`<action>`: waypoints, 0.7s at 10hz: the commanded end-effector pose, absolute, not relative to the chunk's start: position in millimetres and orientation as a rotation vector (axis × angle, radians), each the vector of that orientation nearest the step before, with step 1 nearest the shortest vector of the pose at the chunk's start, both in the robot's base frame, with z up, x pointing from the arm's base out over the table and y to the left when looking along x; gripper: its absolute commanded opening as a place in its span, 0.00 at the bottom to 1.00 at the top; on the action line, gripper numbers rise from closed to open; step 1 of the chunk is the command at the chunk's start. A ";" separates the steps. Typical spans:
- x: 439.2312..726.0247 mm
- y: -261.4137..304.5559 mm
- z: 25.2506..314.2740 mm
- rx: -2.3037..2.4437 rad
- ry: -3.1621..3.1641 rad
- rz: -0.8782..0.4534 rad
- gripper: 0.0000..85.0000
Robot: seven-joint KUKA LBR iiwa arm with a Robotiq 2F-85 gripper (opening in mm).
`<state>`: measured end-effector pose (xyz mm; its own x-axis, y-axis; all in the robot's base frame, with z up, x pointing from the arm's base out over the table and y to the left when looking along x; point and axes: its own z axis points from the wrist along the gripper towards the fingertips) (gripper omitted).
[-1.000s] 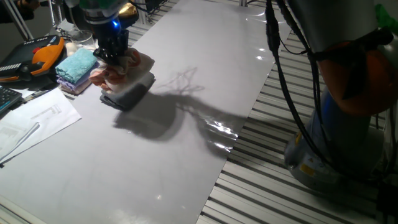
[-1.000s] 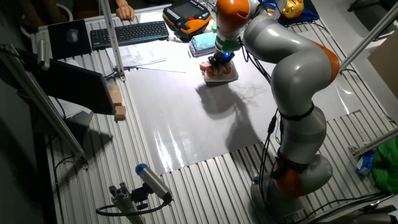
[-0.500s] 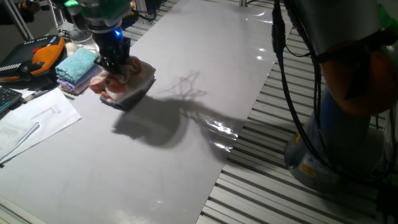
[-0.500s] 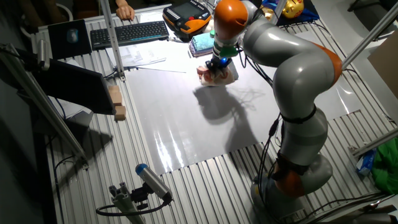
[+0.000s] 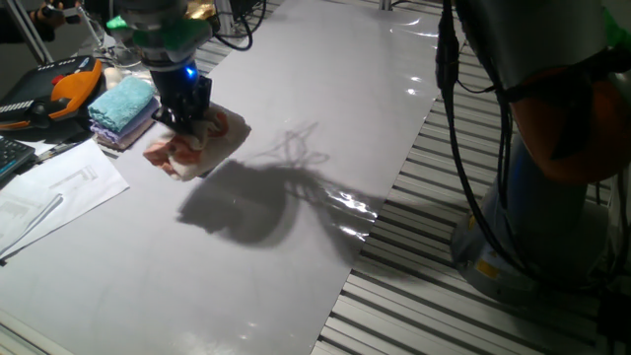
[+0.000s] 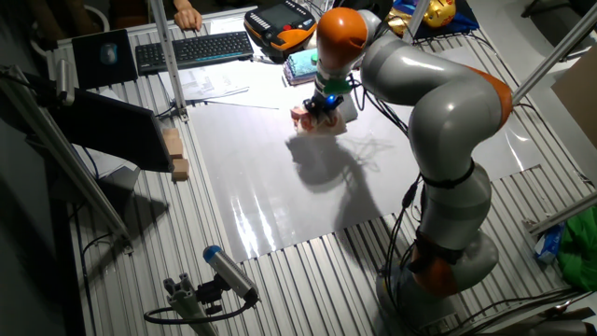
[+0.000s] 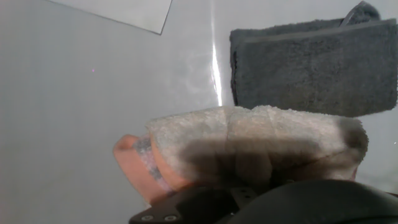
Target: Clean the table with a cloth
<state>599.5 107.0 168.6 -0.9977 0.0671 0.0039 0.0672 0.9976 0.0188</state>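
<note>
The pale pink and peach cloth [image 5: 187, 150] hangs bunched above the glossy grey-white table [image 5: 296, 256]. My gripper [image 5: 189, 122] stands upright on top of it, shut on the cloth, which is clear of the surface. In the other fixed view the gripper [image 6: 320, 105] holds the cloth [image 6: 312, 119] near the table's [image 6: 280, 187] far edge. In the hand view the cloth [image 7: 249, 146] fills the lower middle over the table [image 7: 74, 93]. My fingertips are hidden behind it.
A dark grey cloth [image 7: 314, 65] lies flat just beyond the pink one. A teal-blue towel [image 5: 123, 102] on a folded stack sits close left of the gripper. A paper sheet [image 5: 49, 192] lies left. An orange-black device [image 5: 69, 87] and keyboard [image 6: 191, 49] stand behind.
My gripper has carried the pink cloth through the air, a little down and toward the front.
</note>
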 end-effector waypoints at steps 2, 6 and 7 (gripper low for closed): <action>600.1 106.6 163.9 -0.095 -3.133 -0.043 0.00; 600.0 106.2 163.0 -0.134 -3.175 -0.042 0.00; 600.0 106.2 163.0 -0.123 -3.160 -0.035 0.00</action>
